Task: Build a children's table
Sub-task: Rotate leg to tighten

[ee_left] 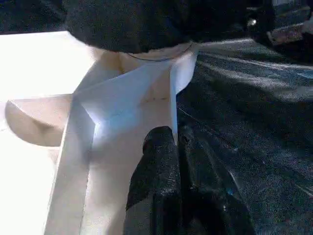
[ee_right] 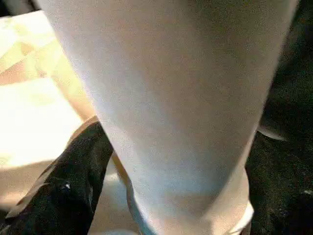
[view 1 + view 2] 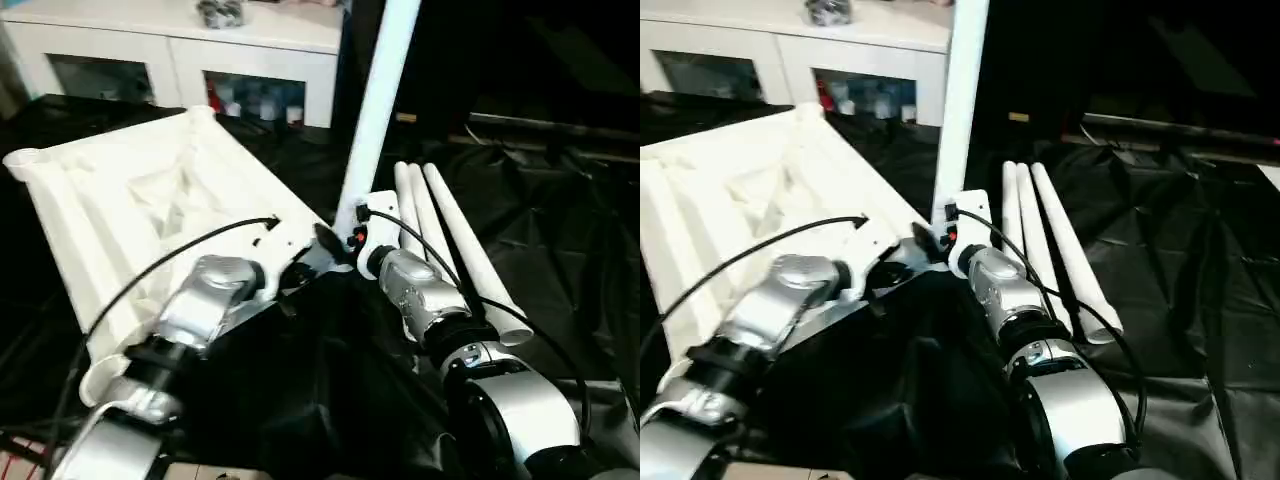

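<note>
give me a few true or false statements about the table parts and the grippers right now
1. One leg stands upright at a corner of the tabletop. True.
2. Three legs lie side by side on the black cloth. True.
3. The tabletop lies with its ribbed underside down. False: the ribbed underside faces up.
4. The left gripper is wide open. False: it is shut, at the tabletop's edge.
5. The cabinet is black. False: white.

Before me: 1 black crinkled sheet (image 3: 560, 230) covering the floor, catching soft highlights. Behind it: 1 white cabinet (image 3: 180, 45) with 2 glass doors, coloured items inside, a dark object on top. Beyond, darkness.
</note>
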Robot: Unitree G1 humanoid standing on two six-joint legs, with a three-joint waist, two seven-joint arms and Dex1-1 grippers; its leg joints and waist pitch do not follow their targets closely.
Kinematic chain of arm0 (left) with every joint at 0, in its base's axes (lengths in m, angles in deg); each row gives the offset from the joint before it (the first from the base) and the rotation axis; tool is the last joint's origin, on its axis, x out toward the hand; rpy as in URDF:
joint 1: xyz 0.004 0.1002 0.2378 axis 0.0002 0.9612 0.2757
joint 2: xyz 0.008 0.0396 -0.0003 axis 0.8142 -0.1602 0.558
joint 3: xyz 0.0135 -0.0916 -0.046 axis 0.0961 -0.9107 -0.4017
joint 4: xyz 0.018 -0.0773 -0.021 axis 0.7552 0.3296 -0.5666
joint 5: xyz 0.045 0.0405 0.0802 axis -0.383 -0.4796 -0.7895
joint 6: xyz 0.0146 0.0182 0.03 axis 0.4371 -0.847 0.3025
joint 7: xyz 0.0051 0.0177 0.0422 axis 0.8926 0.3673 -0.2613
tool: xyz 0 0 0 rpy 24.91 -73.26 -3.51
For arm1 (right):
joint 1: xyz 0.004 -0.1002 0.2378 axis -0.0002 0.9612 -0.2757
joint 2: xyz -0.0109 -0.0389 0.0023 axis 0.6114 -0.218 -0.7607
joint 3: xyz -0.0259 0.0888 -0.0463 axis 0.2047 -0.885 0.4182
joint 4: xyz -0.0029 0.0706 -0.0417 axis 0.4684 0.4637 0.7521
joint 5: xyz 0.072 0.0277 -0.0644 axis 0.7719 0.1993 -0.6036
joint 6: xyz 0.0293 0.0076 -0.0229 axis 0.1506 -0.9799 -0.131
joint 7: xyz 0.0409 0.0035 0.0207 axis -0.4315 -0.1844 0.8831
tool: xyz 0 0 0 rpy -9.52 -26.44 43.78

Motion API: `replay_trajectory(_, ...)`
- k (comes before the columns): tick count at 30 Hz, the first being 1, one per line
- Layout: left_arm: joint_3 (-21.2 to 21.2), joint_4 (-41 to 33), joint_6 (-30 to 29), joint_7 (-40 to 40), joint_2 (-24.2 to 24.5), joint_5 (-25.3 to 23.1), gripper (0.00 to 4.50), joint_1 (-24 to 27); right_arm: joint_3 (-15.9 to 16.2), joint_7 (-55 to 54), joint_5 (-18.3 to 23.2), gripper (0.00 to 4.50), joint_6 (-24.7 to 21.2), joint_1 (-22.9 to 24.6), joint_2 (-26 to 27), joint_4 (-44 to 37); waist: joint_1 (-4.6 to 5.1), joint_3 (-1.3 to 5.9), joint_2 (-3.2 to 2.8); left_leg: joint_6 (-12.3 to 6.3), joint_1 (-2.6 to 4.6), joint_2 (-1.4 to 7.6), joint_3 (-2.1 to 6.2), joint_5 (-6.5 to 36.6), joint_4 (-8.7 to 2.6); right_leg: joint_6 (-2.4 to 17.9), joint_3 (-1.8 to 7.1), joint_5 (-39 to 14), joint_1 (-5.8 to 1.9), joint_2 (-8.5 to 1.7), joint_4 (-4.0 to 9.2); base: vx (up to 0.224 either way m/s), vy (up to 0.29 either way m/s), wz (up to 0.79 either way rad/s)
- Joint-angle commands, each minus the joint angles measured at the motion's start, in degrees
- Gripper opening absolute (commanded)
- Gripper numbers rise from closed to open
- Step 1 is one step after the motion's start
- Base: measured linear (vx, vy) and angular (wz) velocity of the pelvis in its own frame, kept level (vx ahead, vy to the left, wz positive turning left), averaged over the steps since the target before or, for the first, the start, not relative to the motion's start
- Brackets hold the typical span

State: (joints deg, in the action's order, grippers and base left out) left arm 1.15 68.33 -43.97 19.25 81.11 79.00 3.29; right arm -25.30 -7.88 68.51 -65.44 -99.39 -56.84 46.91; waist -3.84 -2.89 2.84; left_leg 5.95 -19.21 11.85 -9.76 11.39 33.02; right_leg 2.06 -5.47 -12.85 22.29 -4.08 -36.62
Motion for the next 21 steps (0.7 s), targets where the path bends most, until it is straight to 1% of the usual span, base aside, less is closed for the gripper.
replay_trajectory(1, 2.0, -1.7, 1.8, 3.0, -0.2, 0.9, 0.00, 0.1, 3.5, 6.4, -1.1, 3.93, -1.1, 1.1, 1.3, -0.4, -0.47, 3.32, -0.78, -2.53, -0.95, 1.77, 0.44, 5.0, -3.58, 11.6, 3.85, -3.2, -3.19, -4.79, 4.41, 0.000, 0.000, 0.00)
replay_trajectory(2, 2.0, -2.1, 2.1, 4.3, 0.6, 1.3, 0.00, 0.5, 4.8, 9.5, -1.8, 3.93, -0.4, 2.0, 0.0, -1.9, -0.50, 3.33, -1.03, -2.73, -0.79, 1.76, 0.41, 4.7, -3.53, 12.0, 3.84, -2.3, -3.08, -4.72, 4.35, 0.000, 0.000, 0.00)
replay_trajectory(3, 2.1, -2.3, 3.0, 5.5, 1.3, 1.7, 0.00, 0.8, 6.0, 12.0, -2.3, 3.93, 0.0, 2.8, -1.0, -3.4, -0.51, 3.58, -0.87, -3.39, -0.81, 1.78, 0.34, 3.4, -3.31, 12.7, 3.85, 0.6, -3.26, -4.68, 3.99, 0.000, 0.000, 0.00)
replay_trajectory(4, 2.1, -2.5, 4.2, 7.1, 2.1, 2.2, 0.00, 1.1, 7.3, 15.4, -2.7, 3.93, 0.5, 3.8, -2.4, -5.2, -0.72, 3.66, -0.98, -4.31, -0.90, 1.67, 0.34, 1.8, -3.12, 13.3, 3.77, 3.7, -3.38, -4.51, 3.79, 0.000, 0.000, 0.00)
replay_trajectory(5, 2.1, -2.6, 4.3, 7.3, 2.2, 2.3, 0.00, 1.1, 7.4, 15.8, -2.7, 3.93, 0.5, 3.9, -2.5, -5.4, -0.72, 3.84, -0.92, -5.04, -0.94, 1.73, 0.25, 0.8, -2.97, 14.1, 3.83, 6.4, -3.31, -4.54, 3.39, 0.000, 0.000, 0.00)
replay_trajectory(7, 2.1, -2.7, 6.1, 9.7, 3.3, 3.0, 0.00, 1.5, 8.9, 20.6, -2.9, 3.93, 0.8, 5.6, -4.7, -8.4, -0.99, 3.74, -0.94, -5.88, -0.98, 1.67, 0.20, 0.2, -2.83, 14.7, 3.73, 7.7, -3.23, -4.41, 3.38, 0.000, 0.000, 0.00)
replay_trajectory(8, 2.1, -2.7, 6.9, 11.0, 3.8, 3.4, 0.00, 1.6, 9.6, 22.9, -2.9, 3.93, 0.9, 6.4, -5.8, -9.9, -1.04, 3.70, -0.81, -6.03, -0.98, 1.70, 0.11, 0.7, -2.83, 14.7, 3.77, 7.4, -3.24, -4.44, 3.43, 0.000, 0.000, 0.00)
replay_trajectory(9, 1.9, -3.3, 7.6, 13.7, 4.9, 4.6, 0.00, 2.0, 10.8, 28.1, -2.6, 3.93, 0.5, 8.3, -8.3, -13.3, -1.24, 3.65, -0.84, -6.19, -0.89, 1.76, 0.11, 1.4, -2.87, 14.6, 3.77, 6.4, -3.25, -4.48, 3.53, 0.000, 0.000, 0.00)
replay_trajectory(10, 1.9, -3.6, 8.4, 15.1, 5.4, 5.0, 0.00, 2.2, 11.2, 29.9, -2.3, 3.93, 0.1, 8.9, -9.2, -14.8, -1.55, 3.69, -0.85, -6.32, -0.62, 1.85, 0.08, 2.0, -2.82, 14.5, 3.82, 6.1, -3.21, -4.53, 3.54, 0.000, 0.000, 0.00)
replay_trajectory(11, 1.9, -3.9, 9.0, 16.0, 5.7, 5.3, 0.00, 2.3, 11.5, 31.0, -2.1, 3.93, -0.2, 9.3, -9.8, -15.7, -1.57, 3.66, -0.79, -6.37, -0.62, 1.93, 0.08, 2.0, -2.89, 14.7, 3.83, 6.4, -3.13, -4.45, 3.46, 0.000, 0.000, 0.00)
replay_trajectory(12, 2.1, -4.4, 9.1, 18.2, 7.0, 5.8, 0.00, 2.6, 12.3, 34.0, -1.8, 3.93, -0.5, 10.5, -11.5, -18.1, -1.55, 3.65, -0.91, -6.25, -0.65, 1.97, 0.10, 1.9, -2.92, 14.9, 3.81, 6.5, -3.11, -4.48, 3.39, 0.000, 0.000, 0.00)
replay_trajectory(13, 2.1, -4.5, 9.0, 18.4, 7.1, 5.8, 0.00, 2.6, 12.4, 34.2, -1.8, 3.93, -0.6, 10.6, -11.7, -18.3, -1.64, 3.65, -0.84, -6.14, -0.75, 1.96, 0.10, 1.9, -2.86, 15.0, 3.76, 6.4, -3.23, -4.43, 3.32, 0.000, 0.000, 0.00)
replay_trajectory(14, 2.3, -4.6, 9.5, 19.3, 7.7, 5.9, 0.00, 2.8, 12.6, 35.3, -1.8, 3.93, -0.7, 10.9, -12.3, -19.2, -1.71, 3.60, -0.94, -6.08, -0.71, 1.99, 0.11, 2.1, -2.89, 15.0, 3.73, 6.1, -3.15, -4.42, 3.42, 0.000, 0.000, 0.00)
replay_trajectory(16, 2.7, -4.6, 11.0, 21.8, 9.3, 6.1, 0.00, 3.1, 13.1, 37.5, -1.4, 3.93, -1.2, 11.9, -13.8, -21.4, -1.76, 3.50, -0.97, -5.41, -0.76, 1.99, 0.15, 3.2, -3.00, 14.8, 3.74, 4.1, -3.18, -4.57, 3.63, 0.000, 0.000, 0.00)
replay_trajectory(17, 2.9, -4.6, 11.6, 22.9, 10.1, 6.2, 0.00, 3.3, 13.4, 38.2, -1.4, 3.93, -1.1, 12.2, -14.3, -22.1, -1.82, 3.48, -0.97, -4.76, -0.81, 2.00, 0.13, 4.0, -3.01, 14.4, 3.80, 2.9, -3.20, -4.58, 3.62, 0.000, 0.000, 0.00)
replay_trajectory(19, 3.0, -4.6, 11.9, 23.8, 10.6, 6.2, 0.00, 3.5, 13.6, 38.8, -1.4, 3.93, -1.2, 12.4, -14.6, -22.8, -1.90, 3.45, -0.95, -4.25, -0.82, 1.98, 0.17, 4.7, -3.04, 14.0, 3.79, 1.9, -3.16, -4.59, 3.73, 0.000, 0.000, 0.00)
replay_trajectory(21, 3.3, -4.2, 12.8, 25.9, 11.9, 6.1, 0.00, 3.8, 14.2, 41.4, -0.4, 3.68, -3.3, 13.6, -15.1, -25.8, -1.95, 3.34, -0.96, -3.94, -0.78, 2.02, 0.20, 5.1, -3.14, 13.4, 3.80, 0.8, -3.11, -4.54, 3.84, 0.000, 0.000, 0.00)
